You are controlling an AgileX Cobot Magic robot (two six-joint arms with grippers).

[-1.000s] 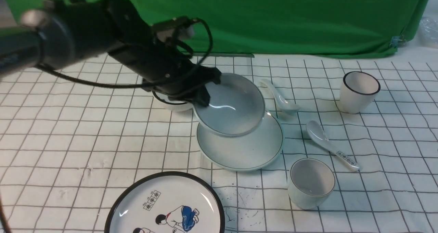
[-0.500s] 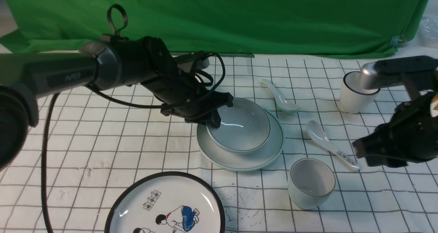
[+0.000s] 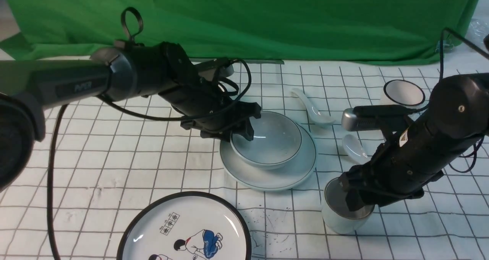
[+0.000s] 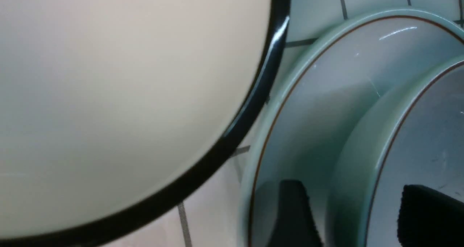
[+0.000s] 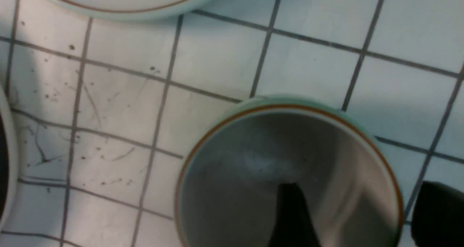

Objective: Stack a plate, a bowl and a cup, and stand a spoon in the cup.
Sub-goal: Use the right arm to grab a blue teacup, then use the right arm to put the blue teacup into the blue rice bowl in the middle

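The bowl (image 3: 273,141) sits inside the plate (image 3: 267,176) at mid-table. My left gripper (image 3: 240,132) is open astride the bowl's left rim. One of its fingers (image 4: 293,210) stands over the plate (image 4: 326,76), the other inside the bowl (image 4: 427,131), and neither touches the rim. The cup (image 3: 340,218) stands upright in front of the plate, to its right. My right gripper (image 3: 353,199) is open over the cup's right rim (image 5: 384,167), one finger inside and one outside. The plain spoon (image 3: 313,109) lies behind the plate.
A cartoon plate with a black rim (image 3: 185,229) lies at the near edge. A tall black-rimmed cup (image 3: 403,92) stands at the far right, and a labelled spoon (image 3: 353,147) lies partly under my right arm. A black-rimmed bowl (image 4: 127,94) sits beside the plate.
The bowl came down onto the plate and my left gripper let go of it. My right arm swung in from the right over the cup, opening its jaws.
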